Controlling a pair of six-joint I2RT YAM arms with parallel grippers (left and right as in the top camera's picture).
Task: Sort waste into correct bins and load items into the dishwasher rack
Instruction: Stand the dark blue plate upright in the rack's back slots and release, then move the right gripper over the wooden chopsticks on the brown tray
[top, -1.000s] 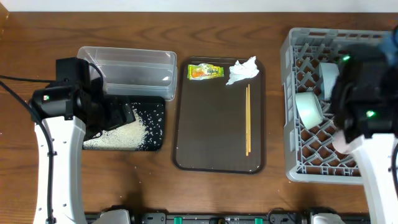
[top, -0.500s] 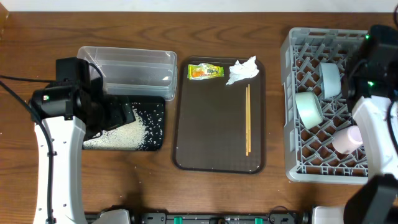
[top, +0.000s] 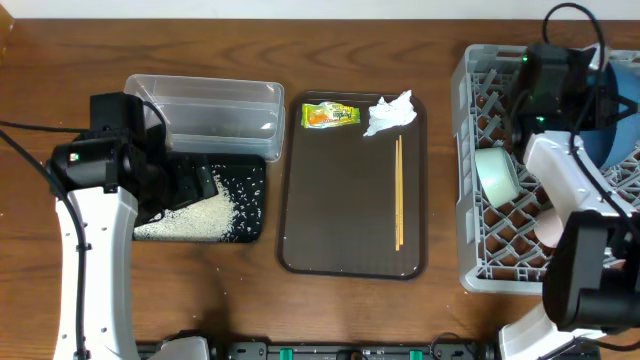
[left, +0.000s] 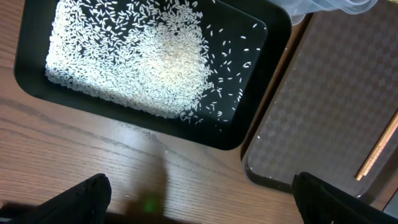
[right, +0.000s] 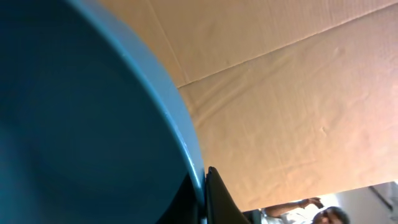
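- left gripper: fingers spread wide and nothing between them. it hangs over the black tray, towards the left edge of the desk.
- rice: heaped in the black tray, thickest at its left end, with loose grains scattered to the right.
- clear tub: far-left part of the desk, its near side touching the far side of the black tray.
- brown serving tray: middle of the desk, just beside the black tray.
- wrapper: far-left corner of the brown tray.
- tissue: far-right corner of the brown tray, near the wrapper.
- chopsticks: side by side along the brown tray's right side, running far to near.
- rack: against the right edge of the desk.
- pale-green bowl: on its side in the left part of the rack.
- cup: lower in the rack and mostly hidden by the arm.
- right gripper: i read it as clamped on the rim of the deep-blue bowl, which is held over the rack's far-right part.
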